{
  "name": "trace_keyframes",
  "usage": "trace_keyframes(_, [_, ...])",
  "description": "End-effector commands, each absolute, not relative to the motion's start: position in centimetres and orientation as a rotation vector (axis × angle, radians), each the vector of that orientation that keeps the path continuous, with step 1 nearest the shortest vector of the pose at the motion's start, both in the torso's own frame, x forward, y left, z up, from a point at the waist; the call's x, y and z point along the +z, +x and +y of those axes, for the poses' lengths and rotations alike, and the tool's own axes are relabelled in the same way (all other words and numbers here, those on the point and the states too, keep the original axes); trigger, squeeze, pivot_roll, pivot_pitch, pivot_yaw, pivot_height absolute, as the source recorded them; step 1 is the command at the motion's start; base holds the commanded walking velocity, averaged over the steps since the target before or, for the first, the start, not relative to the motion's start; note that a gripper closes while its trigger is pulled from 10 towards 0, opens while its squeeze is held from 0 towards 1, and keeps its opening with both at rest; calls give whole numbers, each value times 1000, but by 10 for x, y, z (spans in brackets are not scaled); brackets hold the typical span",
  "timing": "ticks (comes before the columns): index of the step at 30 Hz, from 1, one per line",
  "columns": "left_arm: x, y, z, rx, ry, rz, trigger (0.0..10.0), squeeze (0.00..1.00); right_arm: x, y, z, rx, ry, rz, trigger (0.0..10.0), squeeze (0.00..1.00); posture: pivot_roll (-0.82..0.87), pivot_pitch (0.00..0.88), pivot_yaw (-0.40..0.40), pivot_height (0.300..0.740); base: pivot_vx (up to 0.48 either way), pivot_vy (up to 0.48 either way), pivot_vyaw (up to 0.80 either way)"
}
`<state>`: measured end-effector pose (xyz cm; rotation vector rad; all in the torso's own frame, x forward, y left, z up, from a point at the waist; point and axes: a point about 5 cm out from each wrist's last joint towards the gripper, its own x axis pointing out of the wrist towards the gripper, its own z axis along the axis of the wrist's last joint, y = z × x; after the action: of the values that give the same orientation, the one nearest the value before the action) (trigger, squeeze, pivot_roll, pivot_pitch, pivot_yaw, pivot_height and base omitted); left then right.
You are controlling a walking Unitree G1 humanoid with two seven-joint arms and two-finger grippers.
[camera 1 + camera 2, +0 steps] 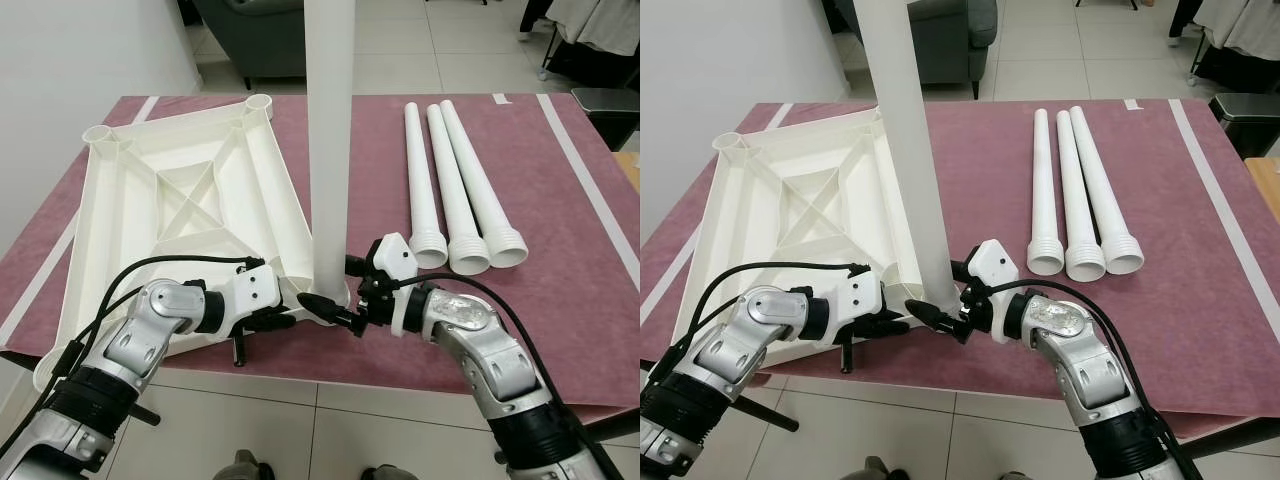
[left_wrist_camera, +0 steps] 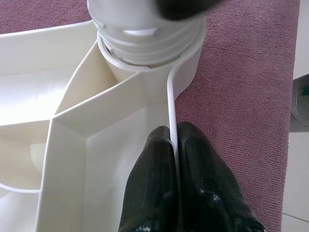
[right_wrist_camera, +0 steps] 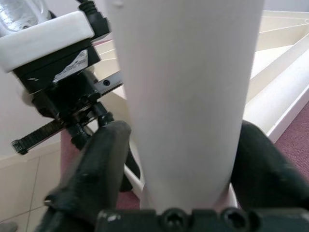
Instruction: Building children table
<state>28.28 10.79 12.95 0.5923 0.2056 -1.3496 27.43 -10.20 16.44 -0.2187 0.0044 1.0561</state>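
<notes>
The white tabletop (image 1: 180, 200) lies upside down on the maroon-covered table, ribs facing up. One white table leg (image 1: 330, 150) stands upright in the socket at its near right corner. My right gripper (image 1: 335, 306) is shut on that leg just above the socket; in the right wrist view the black fingers (image 3: 104, 159) press both sides of the leg (image 3: 188, 96). My left gripper (image 1: 292, 319) is shut on the tabletop's thin rim (image 2: 171, 96) beside that corner, with the leg's threaded end (image 2: 145, 29) seated just beyond it.
Three spare white legs (image 1: 455, 180) lie side by side on the right of the maroon cover, threaded ends toward me. The table's front edge (image 1: 400, 385) runs just below my grippers. A dark armchair (image 1: 250, 35) stands behind and a black bin (image 1: 610, 110) at the right.
</notes>
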Motion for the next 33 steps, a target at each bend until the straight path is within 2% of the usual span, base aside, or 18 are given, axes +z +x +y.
trace_keyframes(1, [139, 280, 105, -1391, 616, 164, 0, 0, 161, 277, -98, 1028, -219, 3, 0, 0, -31, 67, 112, 740, 0, 0, 0])
trace_keyframes(4, [139, 281, 104, -1388, 613, 163, 0, 0, 160, 279, -98, 1011, -222, 6, 0, 0, -31, 67, 112, 740, 0, 0, 0])
trace_keyframes(10, [142, 289, 91, -1339, 562, 138, 0, 0, 143, 287, -106, 798, -253, 84, 0, 0, -38, 74, 111, 740, 0, 0, 0])
trace_keyframes(12, [144, 297, 84, -1291, 539, 125, 0, 0, 135, 290, -109, 665, -250, 124, 0, 0, -43, 78, 113, 740, 0, 0, 0])
trace_keyframes(13, [144, 297, 84, -1291, 539, 125, 0, 0, 135, 290, -109, 665, -250, 124, 0, 0, -43, 78, 113, 740, 0, 0, 0])
trace_keyframes(15, [147, 305, 76, -1249, 526, 114, 0, 0, 133, 295, -113, 492, -227, 135, 0, 0, -48, 81, 114, 740, 0, 0, 0])
trace_keyframes(18, [149, 310, 73, -1223, 520, 108, 0, 0, 132, 298, -115, 379, -203, 139, 0, 0, -48, 81, 114, 740, 0, 0, 0])
trace_keyframes(20, [149, 310, 73, -1223, 520, 108, 0, 0, 132, 298, -115, 379, -203, 139, 0, 0, -48, 81, 114, 740, 0, 0, 0])
trace_keyframes(23, [155, 320, 65, -1177, 504, 99, 0, 0, 131, 300, -119, 194, -147, 159, 0, 0, -50, 85, 117, 740, 0, 0, 0])
trace_keyframes(29, [158, 327, 56, -1146, 488, 97, 0, 0, 130, 298, -115, 86, -115, 167, 0, 0, -54, 86, 121, 740, 0, 0, 0])
trace_keyframes(30, [158, 327, 54, -1146, 484, 99, 0, 0, 131, 298, -111, 86, -107, 156, 3373, 0, -55, 86, 123, 740, 0, 0, 0])
trace_keyframes(32, [157, 327, 54, -1148, 483, 100, 0, 0, 131, 297, -109, 95, -104, 147, 3373, 0, -55, 86, 123, 740, 0, 0, 0])
trace_keyframes(33, [156, 326, 55, -1150, 483, 103, 0, 0, 132, 297, -108, 101, -104, 136, 10000, 1000, -55, 85, 124, 740, 0, 0, 0])
